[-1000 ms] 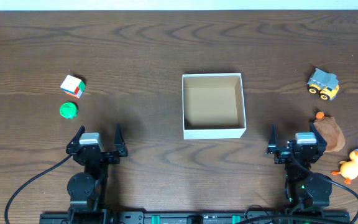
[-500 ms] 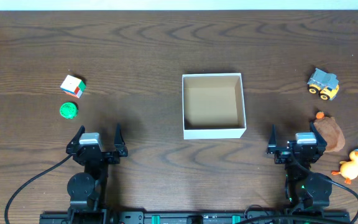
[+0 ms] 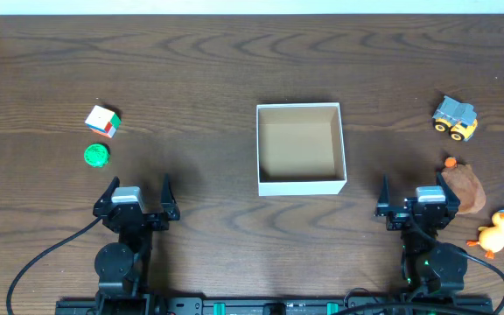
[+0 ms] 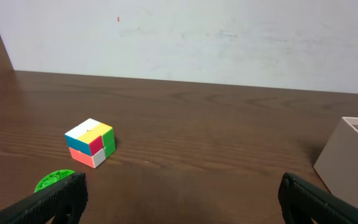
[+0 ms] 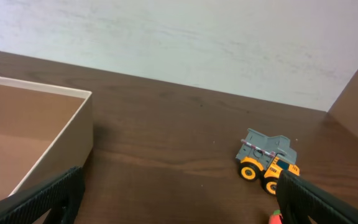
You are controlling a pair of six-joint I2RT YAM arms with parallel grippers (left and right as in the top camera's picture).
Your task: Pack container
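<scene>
The container (image 3: 301, 185), a square white-walled box with a tan inside, sits empty at the table's middle; its wall shows in the left wrist view (image 4: 347, 155) and the right wrist view (image 5: 67, 146). A colourful cube (image 3: 101, 121) (image 4: 91, 142) and a green disc (image 3: 97, 155) (image 4: 53, 180) lie at the left. A yellow-grey toy truck (image 3: 455, 118) (image 5: 268, 160), a brown toy (image 3: 465, 188) and a yellow duck (image 3: 497, 233) lie at the right. My left gripper (image 3: 138, 194) (image 4: 179, 196) is open and empty, near the front edge. My right gripper (image 3: 416, 194) (image 5: 179, 196) is open and empty, beside the brown toy.
Black cables (image 3: 42, 262) loop outward from both grippers' wrists and down toward the front edge. A pale wall (image 4: 197, 37) stands beyond the table's far edge.
</scene>
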